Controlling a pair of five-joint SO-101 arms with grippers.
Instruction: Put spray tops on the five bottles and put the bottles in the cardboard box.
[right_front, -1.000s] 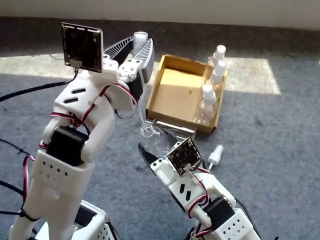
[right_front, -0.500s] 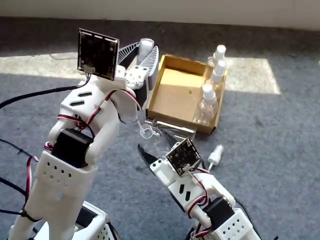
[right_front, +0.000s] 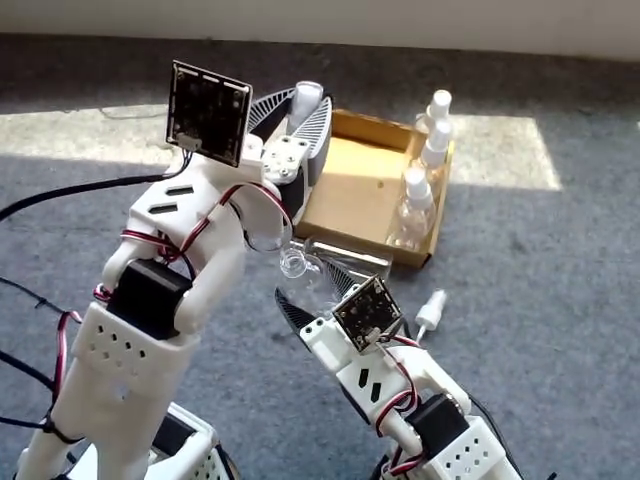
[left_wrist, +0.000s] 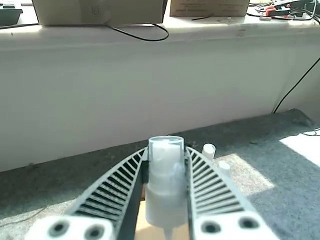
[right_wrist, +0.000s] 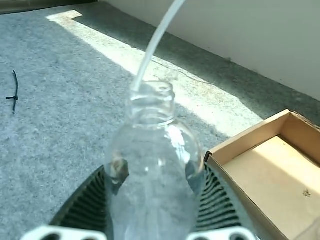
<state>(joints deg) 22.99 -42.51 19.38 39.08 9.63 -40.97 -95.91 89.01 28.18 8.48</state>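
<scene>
The spray top (left_wrist: 165, 185) is pinched between the two fingers of your left gripper (left_wrist: 166, 150), which is closed tight on it. In the high view, that gripper (right_front: 303, 108) is up in the air by the left edge of the cardboard box (right_front: 355, 185).

A thin white tube (right_wrist: 155, 45) hangs down from the spray top. Its end meets the mouth of the clear bottle (right_wrist: 152, 160), but you cannot tell if the tip is inside.

Your right gripper (right_wrist: 154, 205) is closed around the fat body of that bottle. It holds the bottle tilted, with the mouth pointing up toward your other arm, just in front of the box.

Three capped bottles (right_front: 415, 205) sit in a row along the right side of the box. A loose spray top (right_front: 430, 312) lies on the grey carpet (right_front: 540, 300), next to your right arm.
</scene>
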